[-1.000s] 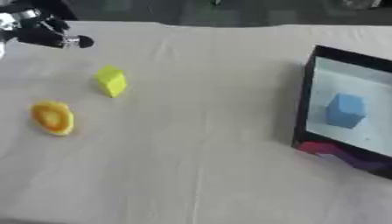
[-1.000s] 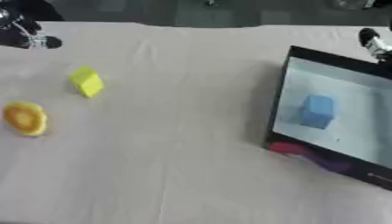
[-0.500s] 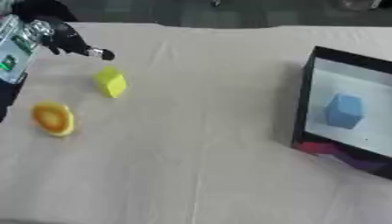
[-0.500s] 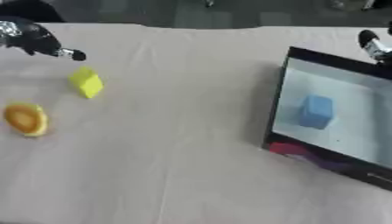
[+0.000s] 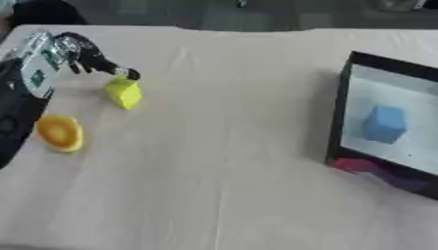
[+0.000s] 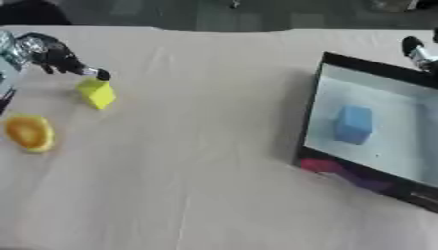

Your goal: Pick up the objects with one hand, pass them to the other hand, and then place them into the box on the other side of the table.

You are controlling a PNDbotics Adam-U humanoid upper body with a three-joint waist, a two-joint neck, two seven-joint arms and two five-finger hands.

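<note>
A yellow block (image 5: 124,93) stands on the cloth-covered table at the left. Nearer me lies a rounded orange object (image 5: 60,132). My left hand (image 5: 81,54) comes in from the upper left with its fingers stretched out, open; one fingertip (image 5: 129,74) is at the block's top edge, and nothing is held. A black box (image 5: 341,108) with a white inside sits at the right and holds a blue cube (image 5: 383,123). Only a small part of my right hand (image 6: 415,51) shows, at the right edge behind the box.
Something magenta and purple (image 5: 359,166) lies against the box's near edge. The cream tablecloth (image 5: 222,161) spreads between the left objects and the box. The table's far edge runs along the top.
My left hand has moved down and to the right, from the far corner to the yellow block's top. The block, orange object and box have stayed put.
</note>
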